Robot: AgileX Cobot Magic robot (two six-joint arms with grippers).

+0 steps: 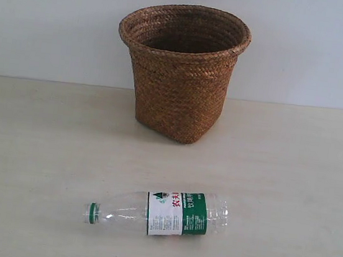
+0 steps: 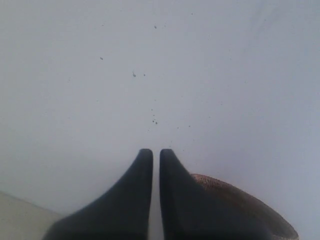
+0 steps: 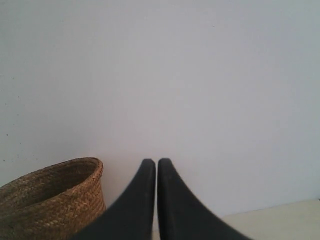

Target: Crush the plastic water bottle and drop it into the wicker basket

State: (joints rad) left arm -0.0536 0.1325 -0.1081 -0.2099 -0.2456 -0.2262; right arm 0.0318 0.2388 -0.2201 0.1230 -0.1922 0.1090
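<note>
The plastic water bottle [image 1: 160,213] lies on its side near the front of the table, uncrushed, green cap pointing left. The wicker basket [image 1: 180,70] stands upright behind it against the wall. Neither arm shows in the exterior view. My left gripper [image 2: 156,152] is shut with nothing between its black fingers; part of the basket rim [image 2: 235,192] peeks from behind one finger. My right gripper [image 3: 156,162] is also shut and empty, and the basket [image 3: 52,200] shows beside it. Both grippers face the white wall. The bottle is out of both wrist views.
A pale wooden table [image 1: 290,181] spreads around the bottle and basket. A plain white wall [image 1: 59,21] closes off the back.
</note>
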